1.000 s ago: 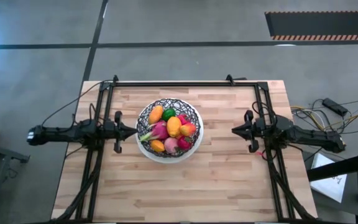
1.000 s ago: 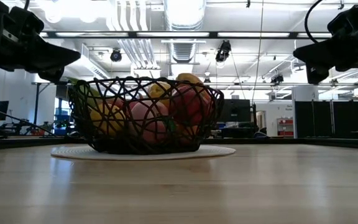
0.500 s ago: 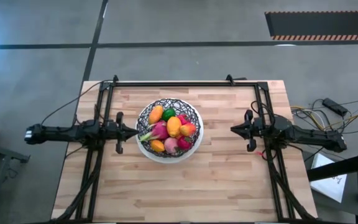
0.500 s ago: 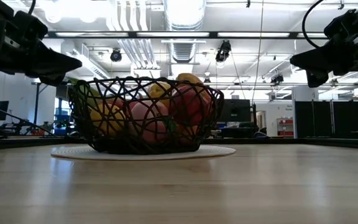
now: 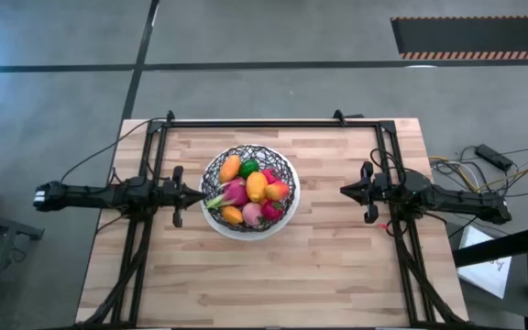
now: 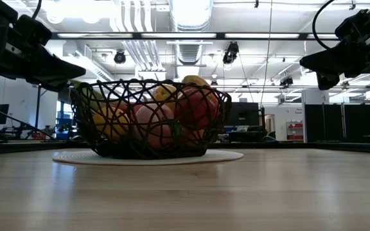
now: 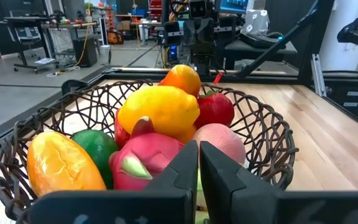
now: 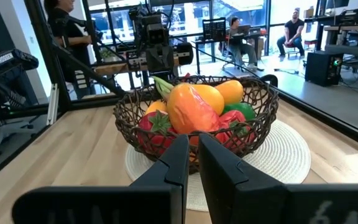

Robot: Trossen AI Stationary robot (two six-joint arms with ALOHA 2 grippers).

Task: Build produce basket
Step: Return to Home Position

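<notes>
The black wire basket (image 5: 248,188) stands on a round white mat (image 5: 282,218) at the table's middle. It holds the produce: pink dragon fruit (image 7: 145,163), green lime (image 7: 95,148), yellow (image 7: 158,111), orange (image 7: 58,165), red (image 7: 215,109) and peach-pink (image 7: 220,140) pieces. My left gripper (image 5: 200,194) is shut and empty, above the table just left of the basket. My right gripper (image 5: 343,191) is shut and empty, above the table right of the basket.
A black frame (image 5: 273,123) runs along the table's far edge and down both sides under the arms. Bare wood (image 5: 273,275) lies between the basket and the near edge. People (image 8: 291,28) sit in the room beyond the table.
My left gripper has sunk a little. My right gripper has stayed almost still. The basket and produce have stayed still.
</notes>
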